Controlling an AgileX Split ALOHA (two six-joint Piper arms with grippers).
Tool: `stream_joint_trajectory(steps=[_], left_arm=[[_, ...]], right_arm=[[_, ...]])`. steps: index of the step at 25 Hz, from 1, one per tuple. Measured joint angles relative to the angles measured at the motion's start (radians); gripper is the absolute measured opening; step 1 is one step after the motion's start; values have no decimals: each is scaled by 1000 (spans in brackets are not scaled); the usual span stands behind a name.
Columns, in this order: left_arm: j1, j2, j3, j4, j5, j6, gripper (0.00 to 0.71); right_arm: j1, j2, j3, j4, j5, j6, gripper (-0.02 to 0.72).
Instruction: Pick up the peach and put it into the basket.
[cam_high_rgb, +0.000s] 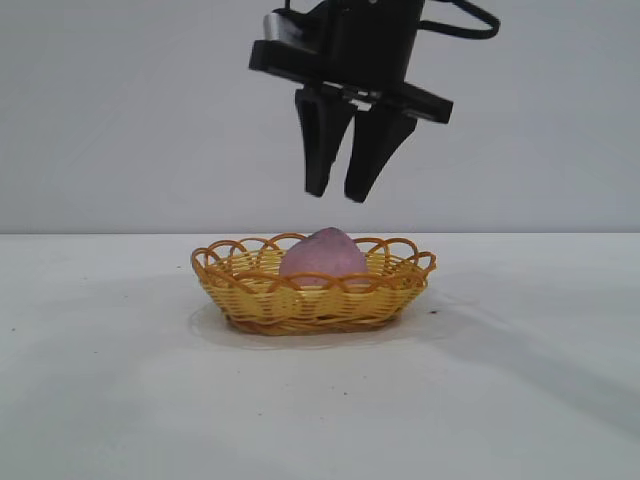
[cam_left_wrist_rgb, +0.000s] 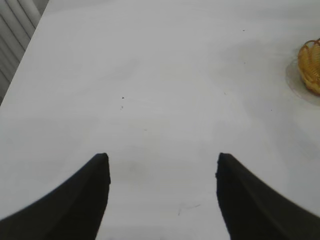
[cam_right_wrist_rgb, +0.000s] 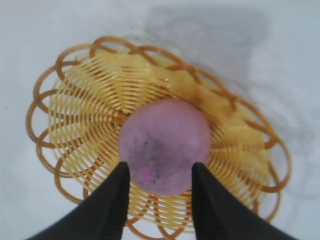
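The peach (cam_high_rgb: 322, 254) is seen resting inside the basket (cam_high_rgb: 250, 297), directly below the right gripper (cam_high_rgb: 343, 192), whose fingers are parted and empty. It is judged light, matte and easily gripped across its rounded sides. The left gripper (cam_left_wrist_rgb: 162, 192) is parked, fingers spread.

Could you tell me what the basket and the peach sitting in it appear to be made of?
Basket: looks like woven plastic or dyed wicker, slightly glossy yellow strands with orange looped rim. Peach: likely foam or soft plastic, going by its matte, dusty-pink, faintly speckled skin.
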Motion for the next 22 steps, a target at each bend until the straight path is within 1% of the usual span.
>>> stream_joint_trajectory(steps=[4,6,10,12,13,14,15,16,18,19,20,22], left_arm=[[0,0,0,0,0,0,407],[0,0,0,0,0,0,407],[0,0,0,0,0,0,407],[0,0,0,0,0,0,407],[0,0,0,0,0,0,407],[0,0,0,0,0,0,407],[0,0,0,0,0,0,407],[0,0,0,0,0,0,407],[0,0,0,0,0,0,407],[0,0,0,0,0,0,407],[0,0,0,0,0,0,407],[0,0,0,0,0,0,407]], right_arm=[[-72,-20,-23,-13,13,0,237],[-116,-30,-23,-38,24,0,237],[-202,-32,-23,-114,58,7,237],[-246,-32,-23,-125,64,8,237],[-269,-32,-23,-127,65,10,279],[-292,-32,-23,-128,66,10,300],[-311,-32,-23,-130,66,10,295],[-333,-32,-23,-130,66,10,358],[-373,-32,-23,-130,66,10,435],[-394,-32,-23,-130,66,10,457],[-414,-32,-23,-130,66,10,446],[-448,-32,-23,-135,66,10,446]])
